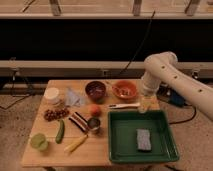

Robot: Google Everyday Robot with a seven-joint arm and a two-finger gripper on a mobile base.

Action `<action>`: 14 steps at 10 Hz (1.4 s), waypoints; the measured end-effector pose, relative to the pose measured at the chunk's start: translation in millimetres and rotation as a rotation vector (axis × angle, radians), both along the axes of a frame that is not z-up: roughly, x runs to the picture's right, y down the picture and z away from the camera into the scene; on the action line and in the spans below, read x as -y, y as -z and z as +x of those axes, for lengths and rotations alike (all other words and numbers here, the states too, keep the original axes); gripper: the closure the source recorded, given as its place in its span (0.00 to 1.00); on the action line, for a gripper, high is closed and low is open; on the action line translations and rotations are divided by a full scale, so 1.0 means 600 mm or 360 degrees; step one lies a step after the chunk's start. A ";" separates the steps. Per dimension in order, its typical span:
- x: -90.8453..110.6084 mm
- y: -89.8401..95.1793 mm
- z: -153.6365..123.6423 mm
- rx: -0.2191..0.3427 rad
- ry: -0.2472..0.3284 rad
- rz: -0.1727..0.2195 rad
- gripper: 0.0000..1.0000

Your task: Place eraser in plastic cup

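The striped eraser [78, 120] lies flat on the wooden table [70, 156], left of a small metal cup [93, 124]. The pale lime-green plastic cup [39, 141] stands near the table's front left corner. My gripper [145, 104] hangs from the white arm at the far right of the table, just above the back edge of the green tray [120, 150], far from both the eraser and the cup. Nothing shows in it.
A grey-blue sponge [143, 139] lies in the green tray. A dark bowl [95, 91], an orange bowl [124, 90], a white tub [51, 94], grapes [54, 114], an orange fruit [94, 109], a cucumber [60, 131], a banana [76, 144] and a white utensil [123, 105] crowd the table.
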State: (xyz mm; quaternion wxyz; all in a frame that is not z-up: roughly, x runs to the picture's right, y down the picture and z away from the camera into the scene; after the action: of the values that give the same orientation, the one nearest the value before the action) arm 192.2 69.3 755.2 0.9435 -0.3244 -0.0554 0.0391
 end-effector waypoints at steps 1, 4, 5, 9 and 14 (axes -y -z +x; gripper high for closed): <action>0.000 0.000 0.000 0.0000 0.0000 0.0000 0.20; 0.000 0.000 0.000 0.0000 0.0000 0.0000 0.20; 0.000 0.000 0.000 0.0000 0.0000 0.0000 0.20; 0.001 0.000 0.000 0.0001 -0.0002 0.0000 0.20; -0.008 0.003 -0.055 0.0065 0.0028 -0.0058 0.20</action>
State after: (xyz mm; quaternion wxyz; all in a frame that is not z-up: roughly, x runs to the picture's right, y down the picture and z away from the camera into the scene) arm 159.1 73.9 753.2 0.9364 -0.3427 -0.0711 0.0252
